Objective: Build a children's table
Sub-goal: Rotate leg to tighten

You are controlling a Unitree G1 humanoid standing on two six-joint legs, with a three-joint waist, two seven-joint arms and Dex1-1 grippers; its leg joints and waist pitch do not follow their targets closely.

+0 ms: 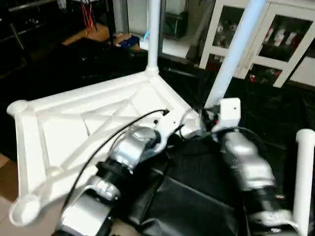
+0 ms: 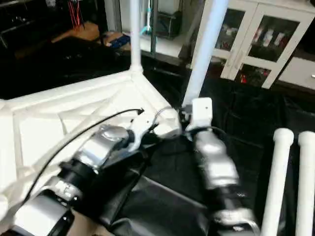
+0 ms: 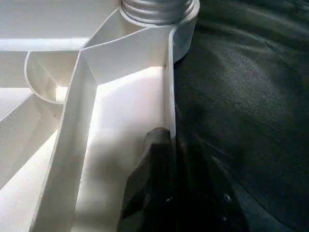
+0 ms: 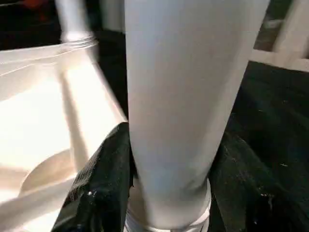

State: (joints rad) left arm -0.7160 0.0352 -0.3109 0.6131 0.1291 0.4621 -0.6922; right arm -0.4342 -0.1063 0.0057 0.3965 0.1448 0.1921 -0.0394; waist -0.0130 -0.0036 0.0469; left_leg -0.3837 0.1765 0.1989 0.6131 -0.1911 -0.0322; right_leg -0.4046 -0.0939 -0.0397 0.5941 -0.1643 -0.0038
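The right gripper (image 4: 169,193) pinches a leg (image 4: 186,96) standing in the tabletop's (image 1: 74,132) near corner socket. The left gripper (image 3: 166,169) clamps the tabletop's rim beside it. The tabletop lies underside up on black cloth (image 1: 197,196).

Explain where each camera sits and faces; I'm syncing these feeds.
Left eye, right eye: head, looking down over silver forearms at the upturned tabletop.
Left wrist: along the left gripper pinching the tabletop's rim.
Right wrist: along the right gripper clamping the tilted leg.
Shared: that leg's corner socket.
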